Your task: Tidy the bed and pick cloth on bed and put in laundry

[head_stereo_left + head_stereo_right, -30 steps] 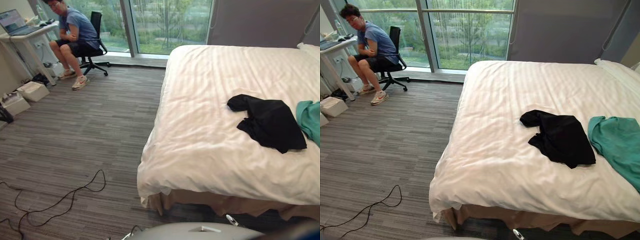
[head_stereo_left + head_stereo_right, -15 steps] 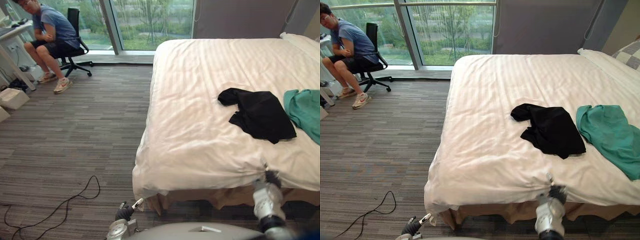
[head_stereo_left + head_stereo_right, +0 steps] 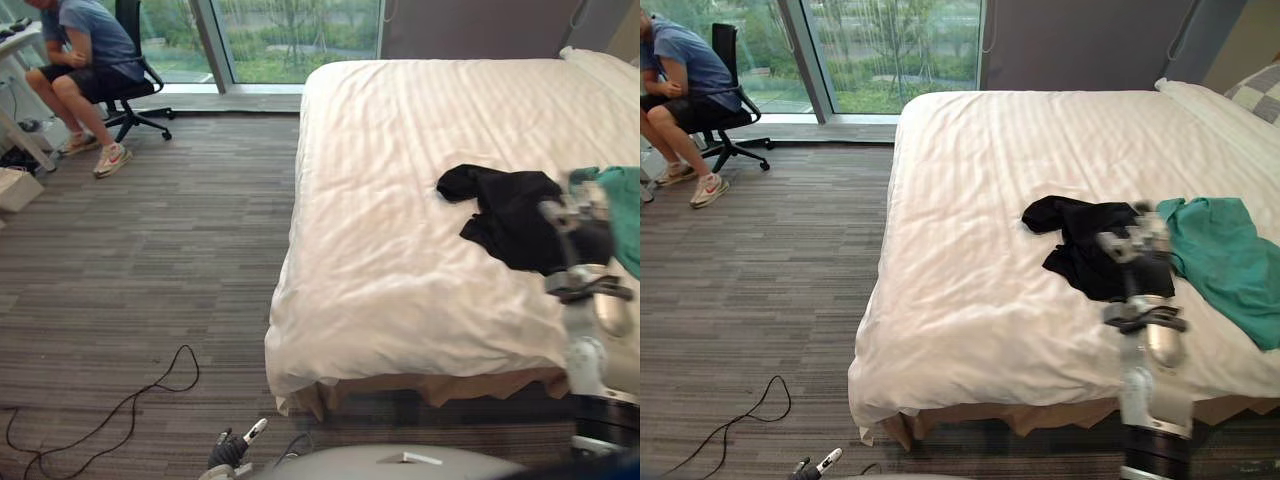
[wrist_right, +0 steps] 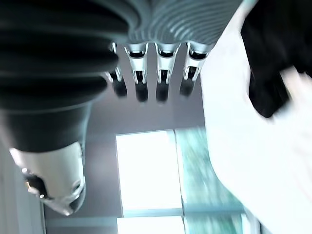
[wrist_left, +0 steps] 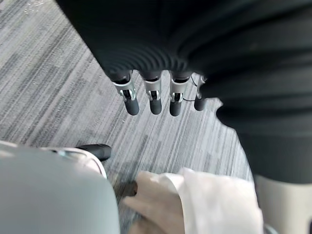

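Above black cloth (image 3: 1072,238) on the bed (image 3: 980,200) hovers the right hand (image 3: 1137,247), fingers (image 4: 141,88) straight in its wrist view; left hand (image 5: 152,100) relaxed over carpet (image 5: 48,87).

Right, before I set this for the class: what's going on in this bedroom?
The robot stands at a white-sheeted bed. Its right hand is raised by the crumpled black garment, fingers straight, holding nothing. A teal garment lies beside it; neither is picked up yet. The left hand hangs open, low over the grey carpet. A person sits on an office chair by the window.
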Controlling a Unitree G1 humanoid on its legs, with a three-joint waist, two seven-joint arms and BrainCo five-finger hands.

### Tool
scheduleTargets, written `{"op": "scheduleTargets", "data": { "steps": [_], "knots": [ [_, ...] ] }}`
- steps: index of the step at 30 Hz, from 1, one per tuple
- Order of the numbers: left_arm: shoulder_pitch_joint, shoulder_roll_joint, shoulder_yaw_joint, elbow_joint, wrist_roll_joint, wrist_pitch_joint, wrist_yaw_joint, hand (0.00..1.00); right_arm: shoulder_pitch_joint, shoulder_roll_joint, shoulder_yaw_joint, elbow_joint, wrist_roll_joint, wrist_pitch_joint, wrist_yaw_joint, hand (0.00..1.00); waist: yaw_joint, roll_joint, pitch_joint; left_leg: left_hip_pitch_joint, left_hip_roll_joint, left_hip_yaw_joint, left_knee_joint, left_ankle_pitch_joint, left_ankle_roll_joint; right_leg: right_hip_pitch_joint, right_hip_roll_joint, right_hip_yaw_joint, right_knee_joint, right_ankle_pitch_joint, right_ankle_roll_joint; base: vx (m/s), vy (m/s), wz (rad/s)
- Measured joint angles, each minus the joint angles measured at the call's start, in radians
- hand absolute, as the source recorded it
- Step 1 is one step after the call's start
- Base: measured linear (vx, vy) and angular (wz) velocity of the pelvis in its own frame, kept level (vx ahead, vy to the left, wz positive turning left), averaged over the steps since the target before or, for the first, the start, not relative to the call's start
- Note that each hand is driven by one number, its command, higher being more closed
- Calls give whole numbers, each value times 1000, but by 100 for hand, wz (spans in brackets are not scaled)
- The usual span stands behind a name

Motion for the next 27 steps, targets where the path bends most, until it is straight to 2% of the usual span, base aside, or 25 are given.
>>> {"op": "scheduleTargets", "data": {
  "steps": [2,4,9,12,15,18,20,22,23,26,27],
  "knots": [
    [1,2,-8,1,0,-4,8,0,-5,1,51,0,-11,14,32,100,2,0,2,-12,-4,-16,1,4,5,-3,-3,-10,-1,1,2,-21,9,18],
    [11,5,-37,1,-4,-10,14,0,-11,5,142,2,-30,28,75,100,19,3,4,-14,-9,-28,1,6,8,-2,-7,-16,0,2,3,-12,11,15],
    [16,12,-46,4,-4,-20,15,0,-76,7,330,32,-56,27,154,100,22,4,11,-36,-15,-76,-1,17,18,0,-9,-51,1,3,3,-17,-5,22],
    [15,21,-79,3,-5,-40,14,0,-131,11,426,85,-67,30,189,100,52,5,18,-47,-16,-105,-3,25,22,2,-9,-75,5,3,3,-27,-15,25],
    [13,35,-85,-9,-9,-52,13,0,-229,50,546,163,-67,56,184,100,78,-5,57,-69,-15,-159,1,44,25,5,-6,-108,10,2,0,-66,-25,41],
    [-6,55,-99,-59,-23,-49,14,0,-342,98,633,236,-66,61,140,100,125,-37,118,-143,-1,-208,2,71,24,-43,12,-145,12,12,-18,-117,-31,40],
    [-36,85,-116,-109,-22,-43,14,0,-444,150,647,299,-66,59,108,100,163,-69,201,-212,9,-248,3,98,24,-89,26,-177,13,20,-30,-131,-14,44],
    [-58,92,-117,-142,-22,-37,14,0,-515,169,646,342,-66,55,93,100,186,-78,255,-259,8,-274,3,117,31,-114,28,-203,19,31,-32,-89,15,45],
    [-69,91,-118,-174,-22,-35,13,0,-563,170,644,367,-66,48,89,100,194,-72,297,-279,3,-292,3,126,39,-129,25,-216,26,37,-33,-59,39,41],
    [-87,89,-136,-237,-22,-34,7,0,-632,162,639,377,-66,44,87,100,213,-57,355,-344,-5,-303,38,131,49,-179,10,-225,54,40,-31,-47,69,21],
    [-101,88,-153,-249,-24,-36,5,0,-659,160,639,388,-66,44,86,100,215,-41,374,-373,-10,-313,58,127,55,-197,3,-231,65,40,-30,-36,96,19]
  ]
}}
